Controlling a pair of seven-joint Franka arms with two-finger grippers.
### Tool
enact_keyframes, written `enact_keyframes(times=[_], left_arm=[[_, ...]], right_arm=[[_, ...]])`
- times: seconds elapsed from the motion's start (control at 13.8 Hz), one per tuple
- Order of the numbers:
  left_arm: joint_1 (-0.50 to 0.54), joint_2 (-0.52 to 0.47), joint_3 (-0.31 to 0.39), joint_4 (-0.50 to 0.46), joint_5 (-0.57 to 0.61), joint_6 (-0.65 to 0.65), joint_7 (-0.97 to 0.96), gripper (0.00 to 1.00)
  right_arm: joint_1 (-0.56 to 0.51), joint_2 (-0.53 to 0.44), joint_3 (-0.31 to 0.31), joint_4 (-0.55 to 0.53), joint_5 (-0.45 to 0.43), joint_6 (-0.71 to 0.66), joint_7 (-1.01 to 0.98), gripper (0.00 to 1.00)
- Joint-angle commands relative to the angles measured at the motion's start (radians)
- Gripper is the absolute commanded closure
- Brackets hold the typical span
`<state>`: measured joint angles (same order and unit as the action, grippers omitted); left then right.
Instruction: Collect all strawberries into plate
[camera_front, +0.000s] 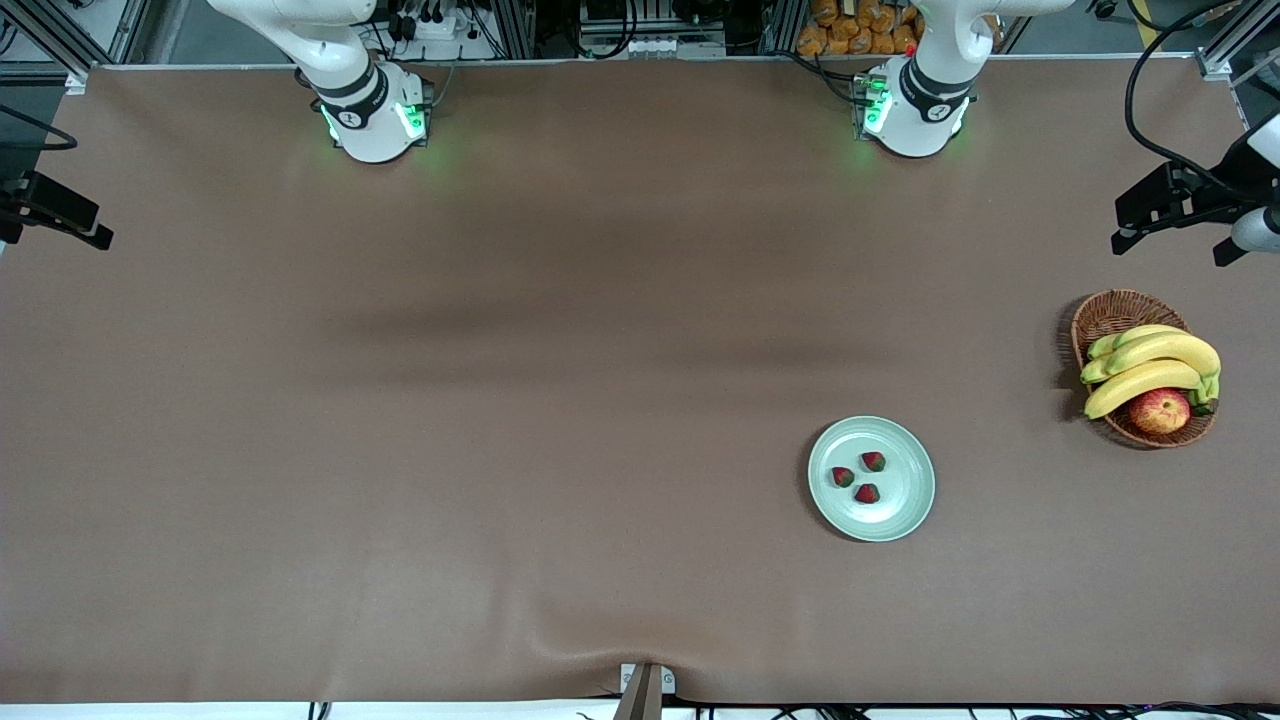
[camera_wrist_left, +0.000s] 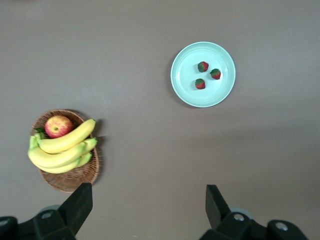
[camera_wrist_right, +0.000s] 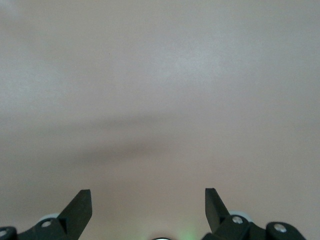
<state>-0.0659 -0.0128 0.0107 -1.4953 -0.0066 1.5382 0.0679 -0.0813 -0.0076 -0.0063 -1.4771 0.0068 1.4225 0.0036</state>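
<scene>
Three small red strawberries (camera_front: 873, 461) (camera_front: 843, 477) (camera_front: 867, 493) with green caps lie together in the pale mint-green plate (camera_front: 908, 505), which sits toward the left arm's end of the table. In the left wrist view the same strawberries (camera_wrist_left: 202, 66) (camera_wrist_left: 215, 74) (camera_wrist_left: 200, 84) show in the plate (camera_wrist_left: 187, 92). My left gripper (camera_wrist_left: 148, 192) hangs high over bare table, open, with nothing between its fingers. High over bare tablecloth, my right gripper (camera_wrist_right: 148, 195) is also open and holds nothing. The arms' bases and both grippers show in the front view.
A brown wicker basket (camera_front: 1108, 315) with bananas (camera_front: 1150, 365) and a red-yellow apple (camera_front: 1159, 410) stands at the left arm's end of the table. In the left wrist view the basket (camera_wrist_left: 70, 180) shows with its bananas (camera_wrist_left: 62, 150). My black grippers (camera_front: 1180, 200) (camera_front: 55, 212) overhang both table ends.
</scene>
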Motion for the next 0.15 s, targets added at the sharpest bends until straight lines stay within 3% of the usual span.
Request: enact_keyframes(times=[0.0,0.07], left_arm=[[0.009,-0.004,-0.006,0.004,-0.021,-0.016,-0.033,0.0],[0.009,-0.003,-0.006,0.004,-0.023,-0.016,-0.033,0.0]], right_arm=[[-0.003,-0.008,-0.001,0.009,0.007,-0.014,0.006,0.0],[-0.002,-0.006,0.0,0.009,0.007,-0.013,0.007,0.0]])
